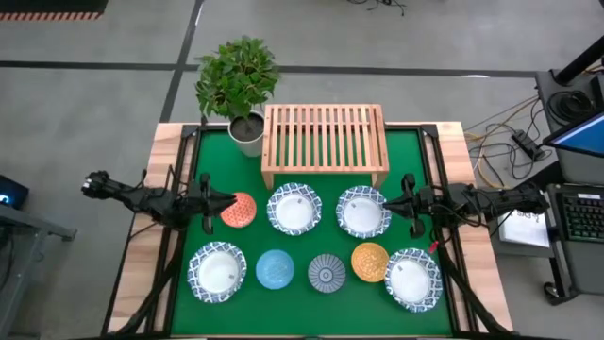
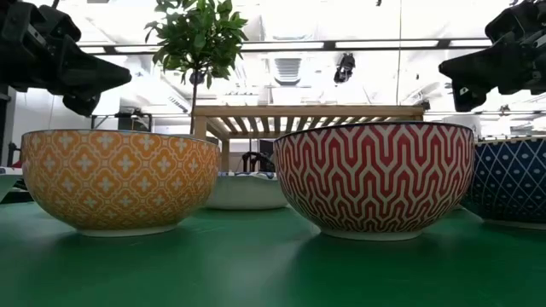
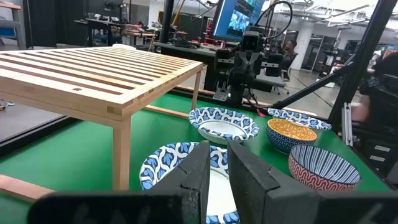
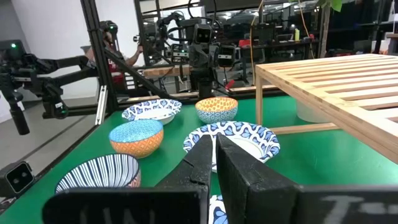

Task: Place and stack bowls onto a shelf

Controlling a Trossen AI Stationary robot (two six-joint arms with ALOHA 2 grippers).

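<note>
Eight bowls stand on their bases on the green mat in front of the wooden shelf (image 1: 324, 142). The nearer row has a white bowl (image 1: 217, 272), the light blue (image 1: 276, 269), the grey-blue striped (image 1: 327, 273), the yellow-orange (image 1: 370, 262) and a second white bowl (image 1: 412, 278). The row closer to the shelf has the orange-red (image 1: 239, 210) and two more white bowls (image 1: 293, 208) (image 1: 363, 211). My left gripper (image 1: 230, 200) (image 3: 217, 149) hovers shut at the orange-red bowl's left rim. My right gripper (image 1: 390, 203) (image 4: 214, 140) hovers shut over the right rim of a white bowl.
A potted green plant (image 1: 241, 85) stands at the shelf's left far corner. The shelf top is bare slats. Wooden table borders (image 1: 165, 189) and black frame rails flank the mat. In the low view both grippers (image 2: 85, 77) (image 2: 478, 72) hang above bowl height.
</note>
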